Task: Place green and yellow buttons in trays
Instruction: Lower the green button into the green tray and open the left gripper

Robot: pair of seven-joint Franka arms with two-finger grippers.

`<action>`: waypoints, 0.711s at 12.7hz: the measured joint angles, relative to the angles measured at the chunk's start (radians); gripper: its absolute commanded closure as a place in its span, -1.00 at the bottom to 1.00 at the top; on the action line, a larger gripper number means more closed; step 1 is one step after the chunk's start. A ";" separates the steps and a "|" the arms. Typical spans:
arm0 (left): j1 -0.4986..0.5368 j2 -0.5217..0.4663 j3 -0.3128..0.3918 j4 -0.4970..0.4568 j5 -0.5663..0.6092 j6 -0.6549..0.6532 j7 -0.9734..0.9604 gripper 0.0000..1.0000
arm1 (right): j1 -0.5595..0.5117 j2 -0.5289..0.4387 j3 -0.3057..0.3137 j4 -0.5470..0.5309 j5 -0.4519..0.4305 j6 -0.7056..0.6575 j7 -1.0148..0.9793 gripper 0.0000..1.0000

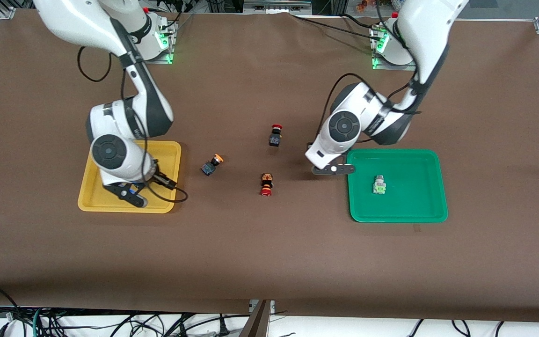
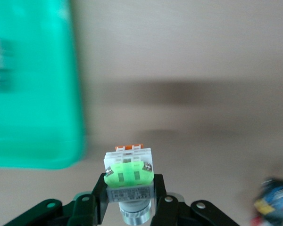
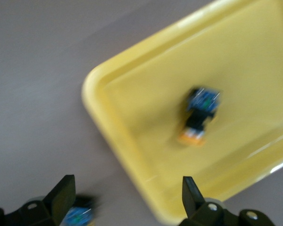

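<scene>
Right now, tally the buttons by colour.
green buttons: 2, one held by the left gripper
yellow buttons: 2, one in the yellow tray under the right gripper
red buttons: 2
total: 6

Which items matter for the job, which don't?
Job: green tray; green button in it; second green button, in left end effector beside that tray; yellow tray; yellow button in it; right end effector, open, above; loose yellow button.
Clutter: two red-capped buttons.
</scene>
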 measured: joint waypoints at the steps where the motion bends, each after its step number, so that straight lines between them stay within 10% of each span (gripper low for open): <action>1: 0.027 -0.024 0.005 0.028 0.069 -0.086 0.056 0.89 | 0.040 0.023 0.003 0.008 0.023 0.014 0.075 -1.00; 7: 0.337 0.068 0.019 0.030 0.159 0.024 0.535 0.63 | 0.172 0.181 0.004 0.017 0.073 0.101 0.191 -1.00; 8: 0.368 0.110 0.019 0.028 0.160 0.089 0.565 -0.44 | 0.174 0.193 0.004 0.016 0.073 0.106 0.191 -1.00; 9: 0.384 0.148 0.019 0.028 0.162 0.141 0.577 -0.99 | 0.174 0.201 0.003 0.013 0.073 0.111 0.191 -1.00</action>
